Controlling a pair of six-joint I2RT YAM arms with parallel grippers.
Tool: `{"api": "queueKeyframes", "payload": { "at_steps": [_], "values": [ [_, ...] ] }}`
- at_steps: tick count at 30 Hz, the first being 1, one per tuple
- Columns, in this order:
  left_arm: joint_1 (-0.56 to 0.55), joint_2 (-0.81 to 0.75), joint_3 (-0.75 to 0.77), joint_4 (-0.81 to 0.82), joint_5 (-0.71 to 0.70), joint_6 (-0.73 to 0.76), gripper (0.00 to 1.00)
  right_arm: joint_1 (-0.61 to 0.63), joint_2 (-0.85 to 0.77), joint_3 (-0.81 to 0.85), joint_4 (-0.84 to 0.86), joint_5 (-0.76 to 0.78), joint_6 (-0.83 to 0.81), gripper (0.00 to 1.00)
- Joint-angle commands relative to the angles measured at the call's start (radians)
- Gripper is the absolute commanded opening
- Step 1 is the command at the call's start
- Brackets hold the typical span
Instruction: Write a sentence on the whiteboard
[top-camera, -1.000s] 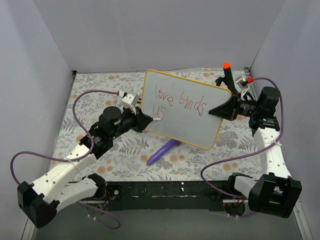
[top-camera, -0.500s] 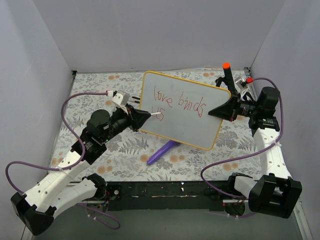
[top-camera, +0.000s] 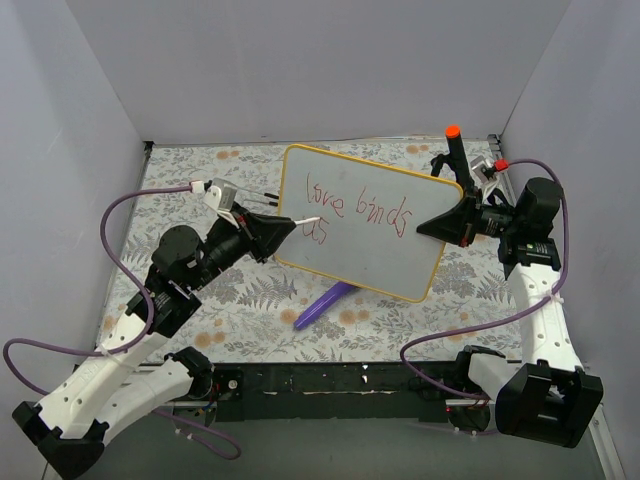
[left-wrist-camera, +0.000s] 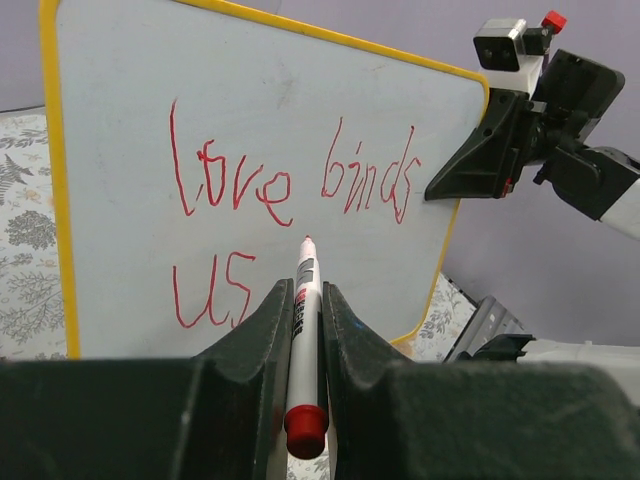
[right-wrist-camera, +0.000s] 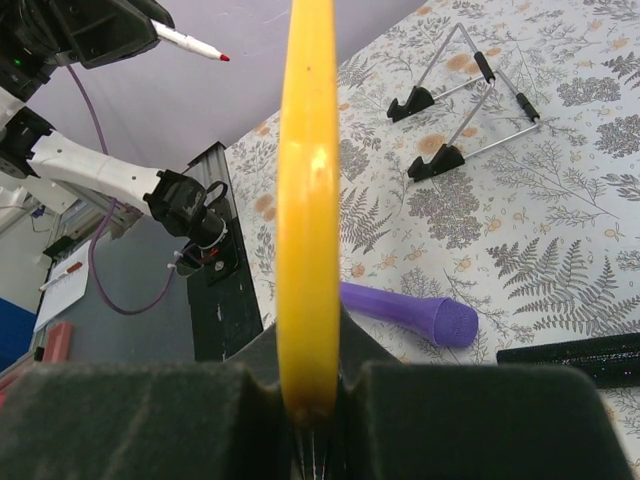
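We see a fern-print table and grey walls. Our right fingers clamp the whiteboard by its edge, and our left fingers pinch a marker (tip near the sentence).

Overhead wide; wrist cams close; all share whiteboard.

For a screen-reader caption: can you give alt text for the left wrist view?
A red marker clamped in the left gripper points its tip at a yellow-framed whiteboard, just under red handwriting reading roughly "love binds us". The right gripper clamps the board's right edge.
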Motion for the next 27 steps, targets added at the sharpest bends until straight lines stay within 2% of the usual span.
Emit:
{"api": "queueKeyframes", "payload": {
  "at_steps": [1,7,19,27],
  "values": [
    [-0.001,0.002,0.05,0.011,-0.016,-0.037,0.0,-0.005,-0.039,0.001,0.105,-0.045,0.034,0.01],
    [-0.001,0.01,0.079,0.028,-0.019,-0.071,0.0,-0.004,-0.062,-0.019,0.191,-0.042,0.106,0.01],
    [-0.001,-0.04,0.042,0.085,0.025,-0.186,0.0,-0.007,-0.14,-0.088,0.31,-0.04,0.21,0.01],
    [-0.001,-0.055,0.059,0.019,0.047,-0.148,0.0,-0.01,-0.151,-0.094,0.319,-0.045,0.221,0.01]
  ]
}}
